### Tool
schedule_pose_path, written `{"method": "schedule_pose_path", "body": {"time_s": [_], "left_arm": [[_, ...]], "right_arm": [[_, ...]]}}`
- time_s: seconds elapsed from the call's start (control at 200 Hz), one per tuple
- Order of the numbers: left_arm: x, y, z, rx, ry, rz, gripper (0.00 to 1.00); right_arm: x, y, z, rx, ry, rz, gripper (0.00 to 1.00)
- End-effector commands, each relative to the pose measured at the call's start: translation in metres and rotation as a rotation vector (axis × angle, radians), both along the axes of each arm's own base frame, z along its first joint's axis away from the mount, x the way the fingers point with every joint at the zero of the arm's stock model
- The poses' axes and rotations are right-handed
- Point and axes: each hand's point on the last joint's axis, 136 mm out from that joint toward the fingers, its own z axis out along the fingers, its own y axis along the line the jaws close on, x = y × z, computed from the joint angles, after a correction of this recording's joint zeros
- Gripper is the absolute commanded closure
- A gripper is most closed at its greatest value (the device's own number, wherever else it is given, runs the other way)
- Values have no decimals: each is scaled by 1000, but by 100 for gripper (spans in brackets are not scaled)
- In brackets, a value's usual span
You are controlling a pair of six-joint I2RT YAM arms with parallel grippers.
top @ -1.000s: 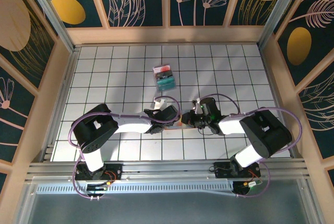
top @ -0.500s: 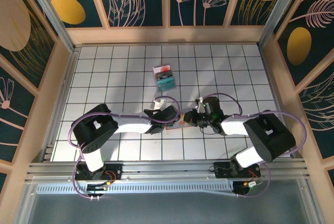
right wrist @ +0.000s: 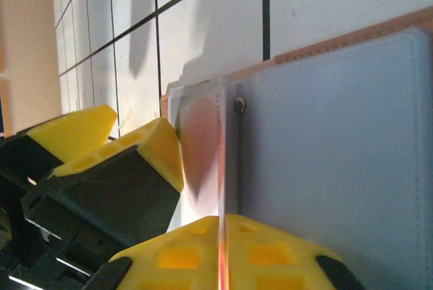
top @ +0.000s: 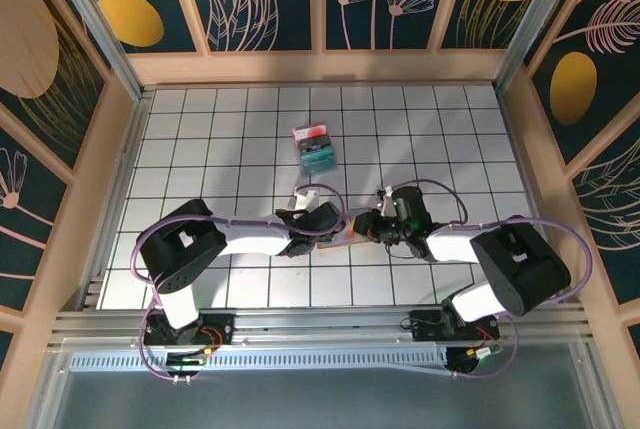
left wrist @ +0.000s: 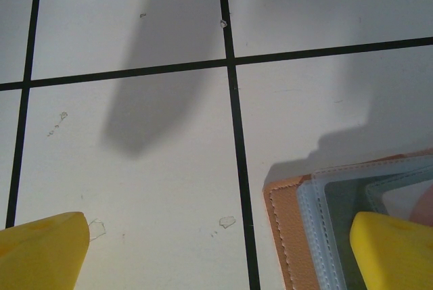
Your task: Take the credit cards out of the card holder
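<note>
The card holder lies opened flat on the tiled table between my two grippers. In the left wrist view its tan stitched corner and clear sleeves sit at the lower right. My left gripper is open wide, with one yellow finger resting on the holder and the other on bare table. My right gripper is shut on the thin edge of a white and pinkish-red credit card, which stands against the holder's grey-blue inner face. The left gripper's finger is just beside that card.
A teal rectangular pack with red and black parts lies a few tiles beyond the grippers. Wooden walls frame the white tiled table on three sides. The two arms meet near the table's middle front.
My right gripper has moved slightly right at the holder and still meets the left gripper there. The left arm and the teal pack have not moved.
</note>
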Motion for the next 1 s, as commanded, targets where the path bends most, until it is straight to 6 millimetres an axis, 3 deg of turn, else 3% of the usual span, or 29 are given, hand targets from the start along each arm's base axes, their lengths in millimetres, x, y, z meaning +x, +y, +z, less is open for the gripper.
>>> {"method": "schedule_pose_path", "body": {"time_s": [0.0,0.31,0.606,0.791,0.991], "left_arm": [[-36,45,-47,218,189,-38,1],[-37,44,-49,212,198,-40,1],[-38,46,-50,212,202,-36,1],[-38,45,-51,212,202,-38,1],[-38,46,-51,212,203,-38,1]], "right_arm": [[1,4,6,62,-2,4,87],[2,8,4,93,13,5,88],[1,-6,-2,0,11,-33,87],[-1,-10,-4,-34,12,-36,80],[-2,-6,-9,-15,26,-21,78]]}}
